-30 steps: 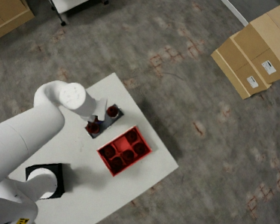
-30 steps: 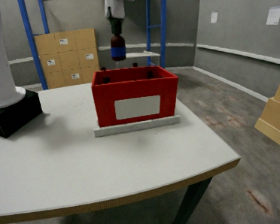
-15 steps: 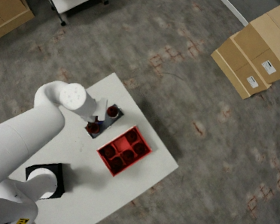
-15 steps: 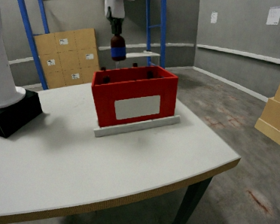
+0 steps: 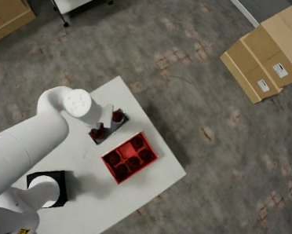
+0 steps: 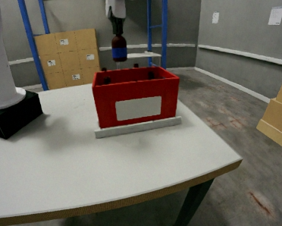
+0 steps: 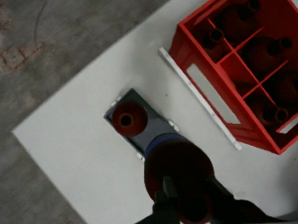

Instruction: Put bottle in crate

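Observation:
My gripper (image 6: 118,29) is shut on the neck of a dark red bottle with a blue band (image 6: 119,48) and holds it upright in the air, behind and above the red crate (image 6: 135,95). From above, the held bottle (image 5: 96,133) hangs over the near end of the dark tray (image 5: 112,126), beside the crate (image 5: 129,157). One more bottle (image 5: 117,116) stands on the tray; it also shows in the wrist view (image 7: 128,119). The crate holds several bottles, and its empty slot (image 5: 126,149) is in the row nearest the tray. In the wrist view the held bottle (image 7: 177,175) hides part of the tray.
A white strip (image 6: 138,127) lies along the crate's labelled side. The arm's black base (image 5: 47,188) stands at the table's left end. Cardboard boxes (image 5: 265,51) lie on the floor away from the table.

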